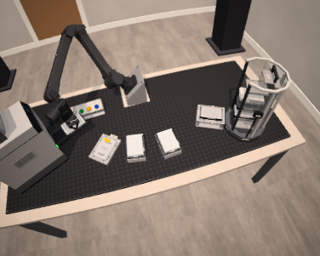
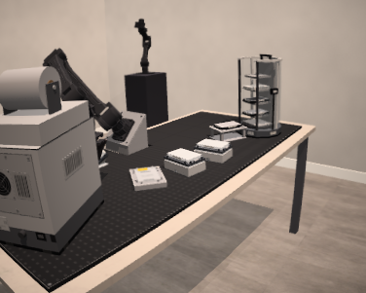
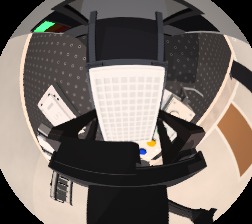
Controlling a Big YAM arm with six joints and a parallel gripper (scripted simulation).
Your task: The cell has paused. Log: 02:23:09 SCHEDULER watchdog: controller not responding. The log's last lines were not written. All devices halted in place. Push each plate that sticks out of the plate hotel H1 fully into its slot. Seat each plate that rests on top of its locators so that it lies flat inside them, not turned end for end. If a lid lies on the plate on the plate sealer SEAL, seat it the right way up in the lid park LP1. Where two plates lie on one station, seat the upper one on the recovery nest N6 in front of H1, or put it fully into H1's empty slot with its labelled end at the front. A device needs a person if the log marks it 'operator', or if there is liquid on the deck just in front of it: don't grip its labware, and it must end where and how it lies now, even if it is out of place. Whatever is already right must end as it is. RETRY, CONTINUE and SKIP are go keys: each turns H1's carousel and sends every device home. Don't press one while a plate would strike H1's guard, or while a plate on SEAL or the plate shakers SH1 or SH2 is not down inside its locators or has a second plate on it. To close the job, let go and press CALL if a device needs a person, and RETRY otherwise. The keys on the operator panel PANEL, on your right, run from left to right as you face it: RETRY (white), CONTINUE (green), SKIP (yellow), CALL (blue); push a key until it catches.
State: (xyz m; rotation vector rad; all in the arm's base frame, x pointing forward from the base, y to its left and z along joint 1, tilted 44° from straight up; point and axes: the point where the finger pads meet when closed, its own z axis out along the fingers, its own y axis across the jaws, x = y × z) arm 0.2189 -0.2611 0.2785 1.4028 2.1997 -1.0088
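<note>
My gripper (image 3: 127,112) (image 1: 75,122) is at the front of the plate sealer SEAL (image 1: 25,152) (image 2: 67,174). Its fingertips lie against both long sides of a white plate (image 3: 127,92) and it looks shut on that plate, at the sealer's carriage. Whether the plate touches the carriage is hidden. White plates lie on the two shakers, one plate (image 1: 135,144) (image 2: 184,155) beside the other (image 1: 168,139) (image 2: 213,145). The nest in front of H1 (image 1: 210,125) bears a plate (image 1: 211,112) (image 2: 228,125). The hotel H1 (image 1: 243,128) (image 2: 264,132) holds several plates.
The panel (image 1: 100,112) stands beside the gripper; its blue key (image 1: 96,106) (image 3: 142,151) and yellow key (image 1: 88,109) (image 3: 151,143) show. A flat white station (image 1: 101,153) (image 2: 148,178) with a yellow mark lies between sealer and shakers. The arm base (image 1: 137,93) is at the back edge.
</note>
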